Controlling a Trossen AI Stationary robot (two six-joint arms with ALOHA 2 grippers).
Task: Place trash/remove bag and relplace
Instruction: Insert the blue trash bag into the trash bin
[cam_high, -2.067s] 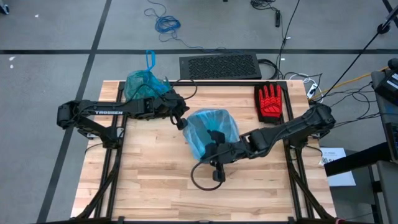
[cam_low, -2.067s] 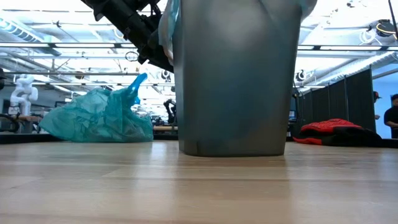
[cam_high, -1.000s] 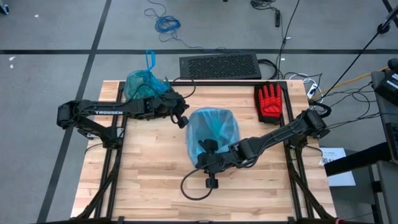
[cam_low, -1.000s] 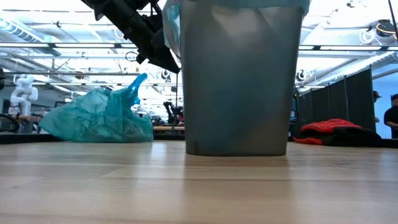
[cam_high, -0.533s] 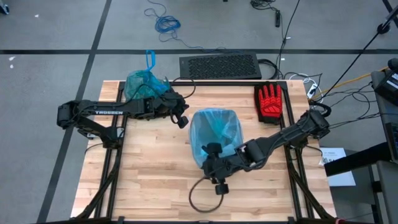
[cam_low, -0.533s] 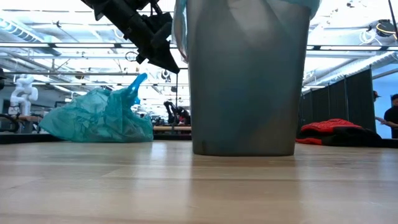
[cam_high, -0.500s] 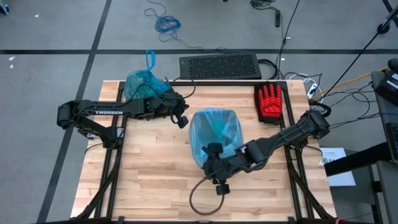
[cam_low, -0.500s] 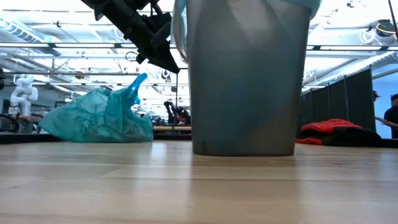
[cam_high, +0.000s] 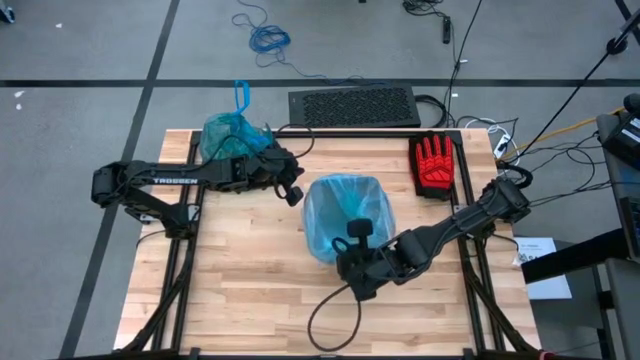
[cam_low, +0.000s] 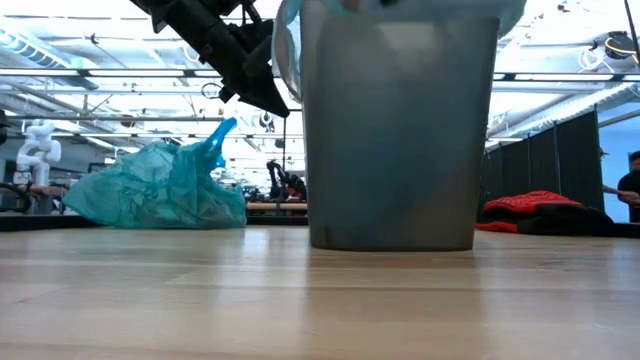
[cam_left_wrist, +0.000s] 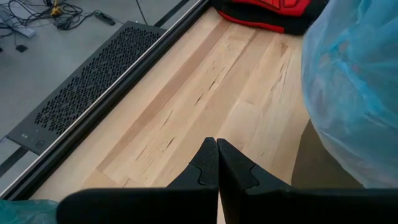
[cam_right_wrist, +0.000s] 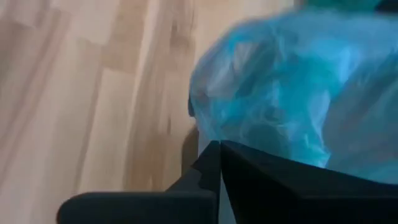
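Observation:
A grey bin (cam_low: 400, 130) stands mid-table, lined with a pale sky-blue plastic bag (cam_high: 345, 212) whose edge drapes over the rim. The teal-green bag (cam_high: 230, 135), tied and bulging, rests on its underside at the table's far left (cam_low: 160, 190). The trash is hidden. My right gripper (cam_high: 343, 257) is shut at the bin's near side, slanting down at the blue bag's draped edge (cam_right_wrist: 261, 99). My left gripper (cam_high: 296, 196) hangs shut in the air just left of the bin, above the table (cam_left_wrist: 217, 144). My right gripper's shut fingertips (cam_right_wrist: 211, 152) stand right at the blue bag's overhanging film on the bin's near side. Whether they touch or pinch it, I cannot tell; no film shows between them.
A red glove (cam_high: 434, 165) lies at the table's far right. A black perforated panel (cam_high: 352, 106) sits beyond the far edge. A black cable (cam_high: 335, 315) loops below my right arm on the near part of the table. Bare wood lies near left.
My right gripper has drawn back toward the table's near and right edges along the bin's near side, sinking a little, and its wrist has rolled. The bin has slid a short way toward the table's right. My left arm has kept still.

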